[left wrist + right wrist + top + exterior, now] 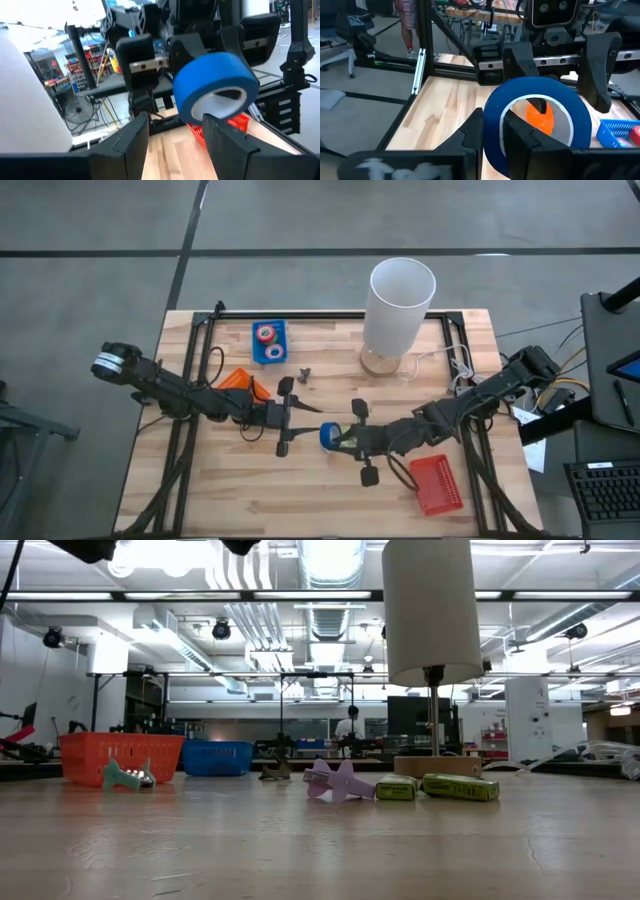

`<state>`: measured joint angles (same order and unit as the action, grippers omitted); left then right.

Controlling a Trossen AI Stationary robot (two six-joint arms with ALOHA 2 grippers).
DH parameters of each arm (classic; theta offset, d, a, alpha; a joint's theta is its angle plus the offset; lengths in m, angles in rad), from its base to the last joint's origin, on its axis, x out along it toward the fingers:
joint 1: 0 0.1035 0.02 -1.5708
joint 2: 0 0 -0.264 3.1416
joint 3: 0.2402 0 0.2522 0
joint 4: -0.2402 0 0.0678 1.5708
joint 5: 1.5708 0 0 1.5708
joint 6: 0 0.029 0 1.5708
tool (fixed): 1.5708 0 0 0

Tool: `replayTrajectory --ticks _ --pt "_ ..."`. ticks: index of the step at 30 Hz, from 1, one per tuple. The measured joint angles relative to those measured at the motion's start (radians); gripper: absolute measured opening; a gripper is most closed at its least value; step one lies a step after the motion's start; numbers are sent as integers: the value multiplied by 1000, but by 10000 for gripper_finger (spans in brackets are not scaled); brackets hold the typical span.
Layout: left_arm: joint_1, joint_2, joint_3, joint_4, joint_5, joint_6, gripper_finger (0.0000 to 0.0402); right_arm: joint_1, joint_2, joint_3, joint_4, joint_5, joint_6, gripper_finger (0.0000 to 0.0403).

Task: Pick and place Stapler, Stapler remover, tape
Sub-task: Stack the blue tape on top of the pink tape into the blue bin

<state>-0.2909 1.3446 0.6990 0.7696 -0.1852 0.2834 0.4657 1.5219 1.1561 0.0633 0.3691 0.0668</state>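
The right hand (492, 135) sits nearest the lens in its own wrist view, its two dark fingers drawn narrow and pinching the wall of a roll of blue tape (537, 125), one finger inside the ring and one outside. The roll is a smooth band with a pale inner core. Through its hole shows a patch of orange. Beyond the roll stands the left hand (552, 65), blocky and black, with the plank worktop (445, 107) below it.

In the left wrist view, the left hand (175, 132) holds its matte dark fingers wide apart with nothing between them. Just past them hangs the blue tape (215, 87), a thick glossy ring, held up off the worktop by the right hand behind it. A red mesh basket (235, 122) lies beyond the roll.

From above, the blue tape (330, 436) hangs between the two hands near the middle of the pale wooden worktop (220, 490). A tall white cylinder (398, 305) stands on a round wooden base behind the tape. A blue tray (269, 343) holding two small rolls lies behind and left of it. A red basket (435, 483) lies right of the tape.

In the low view, an orange mesh basket (120, 757) and a blue basket (217, 757) sit left of the white cylinder's stem (433, 710).
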Motion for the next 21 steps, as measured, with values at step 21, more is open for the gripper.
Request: replayTrajectory --ticks 21 --pt "10 0 51 -1 1 24 188 -107 34 0 143 -134 -44 45"
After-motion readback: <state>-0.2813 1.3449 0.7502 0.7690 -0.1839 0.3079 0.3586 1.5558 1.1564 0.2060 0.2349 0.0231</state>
